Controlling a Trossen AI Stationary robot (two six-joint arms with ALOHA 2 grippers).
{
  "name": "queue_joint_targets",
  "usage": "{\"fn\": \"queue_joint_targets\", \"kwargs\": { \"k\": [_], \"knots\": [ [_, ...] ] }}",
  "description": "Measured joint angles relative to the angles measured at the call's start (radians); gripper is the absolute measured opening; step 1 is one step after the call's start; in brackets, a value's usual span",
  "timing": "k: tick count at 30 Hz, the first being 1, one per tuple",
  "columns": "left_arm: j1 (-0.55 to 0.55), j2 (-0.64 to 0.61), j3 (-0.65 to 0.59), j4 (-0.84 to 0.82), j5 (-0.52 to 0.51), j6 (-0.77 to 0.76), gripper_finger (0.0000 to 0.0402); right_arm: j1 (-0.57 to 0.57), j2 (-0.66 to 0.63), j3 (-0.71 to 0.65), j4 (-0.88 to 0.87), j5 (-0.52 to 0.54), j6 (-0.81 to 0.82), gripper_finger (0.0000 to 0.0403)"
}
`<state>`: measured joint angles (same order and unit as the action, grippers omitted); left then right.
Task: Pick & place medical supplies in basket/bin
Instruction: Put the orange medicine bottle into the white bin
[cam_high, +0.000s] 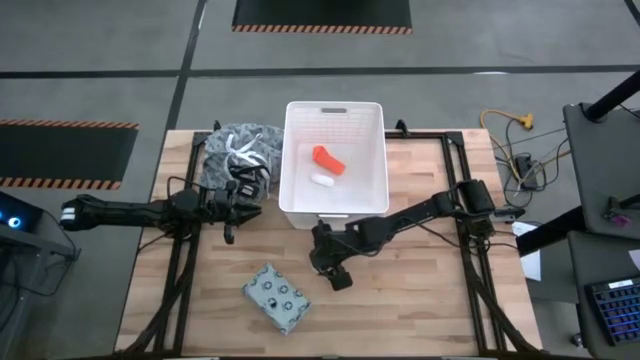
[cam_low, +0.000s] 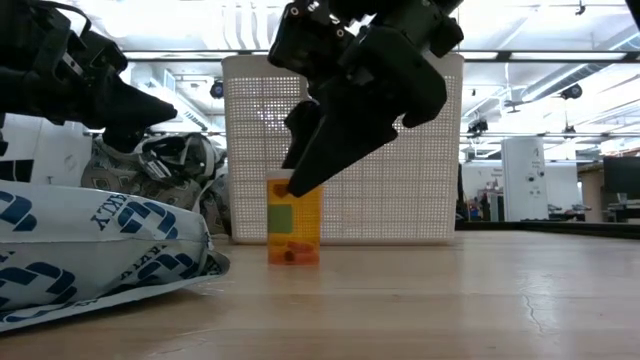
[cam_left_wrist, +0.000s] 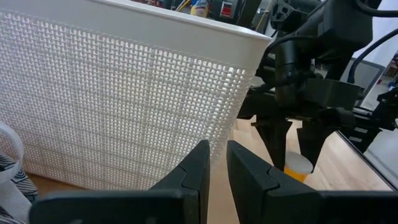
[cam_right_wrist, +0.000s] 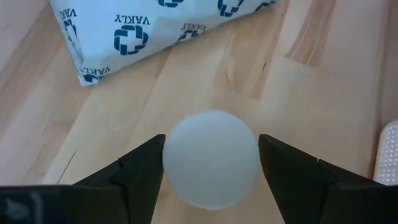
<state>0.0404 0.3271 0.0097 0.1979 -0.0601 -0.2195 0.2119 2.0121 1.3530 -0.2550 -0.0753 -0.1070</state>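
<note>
Packet (cam_right_wrist: 155, 31) printed "VAKLY"; right claw (cam_right_wrist: 210, 163) straddling white-capped bottle (cam_low: 294, 222).

Robotics lab, hazard-striped floor mats (cam_high: 320, 28), ceiling strip lights (cam_low: 540, 12), cabled workbench (cam_high: 420, 300)

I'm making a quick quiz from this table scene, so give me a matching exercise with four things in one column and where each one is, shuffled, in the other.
Things:
1. orange item
2. orange bottle with white cap
3. printed packet
4. patterned cloth bundle

Places:
A. beside the white bin's left wall
B. between the right gripper's fingers, on the table
C. inside the white bin
D. on the table's near part, away from both arms

Pairs: 1-C, 2-B, 3-D, 4-A
</note>
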Motion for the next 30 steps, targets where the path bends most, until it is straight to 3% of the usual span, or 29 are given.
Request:
{"fn": "queue_joint_targets", "kwargs": {
  "k": [17,30],
  "knots": [
    [0.0,0.0,0.0,0.0,0.0,0.0,0.0038,0.0,0.0,-0.049,0.04,-0.001,0.079,0.0185],
    [0.0,0.0,0.0,-0.001,0.0,0.0,0.0038,0.0,0.0,-0.027,0.061,-0.002,0.081,0.0183]
  ]
}}
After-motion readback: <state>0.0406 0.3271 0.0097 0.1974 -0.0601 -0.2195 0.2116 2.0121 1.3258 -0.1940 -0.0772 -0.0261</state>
